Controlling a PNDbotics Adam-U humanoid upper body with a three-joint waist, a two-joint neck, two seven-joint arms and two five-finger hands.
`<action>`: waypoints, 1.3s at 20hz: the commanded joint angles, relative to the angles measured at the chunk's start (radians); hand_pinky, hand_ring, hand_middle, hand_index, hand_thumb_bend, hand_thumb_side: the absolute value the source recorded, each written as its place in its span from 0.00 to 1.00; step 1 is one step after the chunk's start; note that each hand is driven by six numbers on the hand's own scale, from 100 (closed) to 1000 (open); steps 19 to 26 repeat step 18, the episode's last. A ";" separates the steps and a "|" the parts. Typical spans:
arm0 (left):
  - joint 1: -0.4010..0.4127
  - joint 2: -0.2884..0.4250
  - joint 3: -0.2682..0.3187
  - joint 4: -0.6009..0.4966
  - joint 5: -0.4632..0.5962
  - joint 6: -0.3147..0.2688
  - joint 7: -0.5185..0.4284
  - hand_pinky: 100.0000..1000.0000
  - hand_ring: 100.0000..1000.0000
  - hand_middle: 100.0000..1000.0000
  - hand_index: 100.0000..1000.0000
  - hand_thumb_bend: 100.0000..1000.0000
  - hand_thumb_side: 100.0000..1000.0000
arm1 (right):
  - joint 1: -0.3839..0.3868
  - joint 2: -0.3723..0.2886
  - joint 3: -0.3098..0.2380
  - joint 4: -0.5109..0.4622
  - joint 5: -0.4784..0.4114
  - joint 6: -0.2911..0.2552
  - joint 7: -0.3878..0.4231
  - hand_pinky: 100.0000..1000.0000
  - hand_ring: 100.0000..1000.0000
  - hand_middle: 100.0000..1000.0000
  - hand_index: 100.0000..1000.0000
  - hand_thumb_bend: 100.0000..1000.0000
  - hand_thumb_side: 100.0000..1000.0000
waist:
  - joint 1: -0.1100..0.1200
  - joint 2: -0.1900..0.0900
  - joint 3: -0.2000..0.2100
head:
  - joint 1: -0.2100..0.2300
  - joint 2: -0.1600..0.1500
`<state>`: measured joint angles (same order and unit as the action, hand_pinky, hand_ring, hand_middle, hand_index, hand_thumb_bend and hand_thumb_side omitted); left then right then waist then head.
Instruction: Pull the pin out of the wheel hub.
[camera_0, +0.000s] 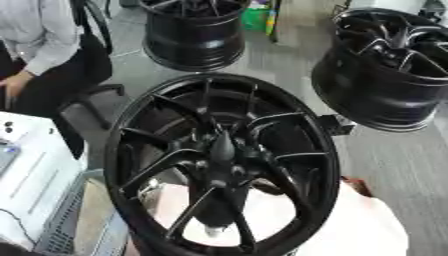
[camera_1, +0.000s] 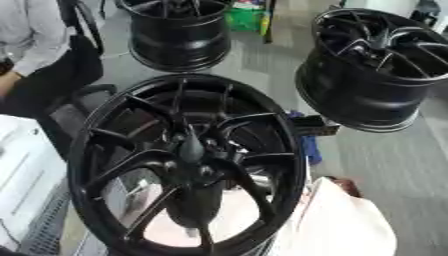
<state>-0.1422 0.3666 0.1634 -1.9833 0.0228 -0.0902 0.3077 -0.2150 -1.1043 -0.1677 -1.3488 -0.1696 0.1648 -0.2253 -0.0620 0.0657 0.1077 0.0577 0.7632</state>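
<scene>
A large black multi-spoke wheel hub (camera_0: 131, 150) fills the middle of both views, its face turned up toward me. From its centre a dark tapered pin (camera_0: 221, 145) sticks out, standing where the spokes meet. Through the spokes I see a pale surface under the wheel. Neither of my hands shows in either view.
Two more black wheels stand above the grey floor, one at the top (camera_0: 197, 35) and one at the right (camera_0: 385, 75). A white cabinet (camera_0: 31, 175) is at the left. A white cloth-covered support (camera_0: 372, 230) lies under the hub's lower right. A seated person (camera_0: 35, 45) is at the upper left.
</scene>
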 joint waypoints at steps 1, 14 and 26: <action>-0.025 0.034 -0.010 -0.017 0.011 -0.009 -0.016 0.76 0.85 0.58 0.83 0.00 0.63 | 0.005 -0.025 -0.024 -0.073 -0.024 -0.018 -0.029 0.74 0.80 0.74 0.79 0.00 0.55 | 0.002 -0.006 -0.002 | 0.001 -0.010; -0.047 0.041 -0.029 -0.017 0.020 -0.029 -0.039 0.76 0.85 0.58 0.83 0.00 0.61 | 0.060 0.029 -0.046 -0.245 -0.057 -0.079 -0.072 0.73 0.78 0.72 0.78 0.00 0.51 | 0.003 -0.008 -0.004 | 0.003 -0.016; -0.049 0.041 -0.030 -0.017 0.022 -0.032 -0.040 0.76 0.85 0.58 0.83 0.00 0.61 | 0.070 0.033 -0.046 -0.262 -0.058 -0.089 -0.073 0.73 0.77 0.71 0.78 0.00 0.51 | 0.003 -0.008 -0.004 | 0.005 -0.013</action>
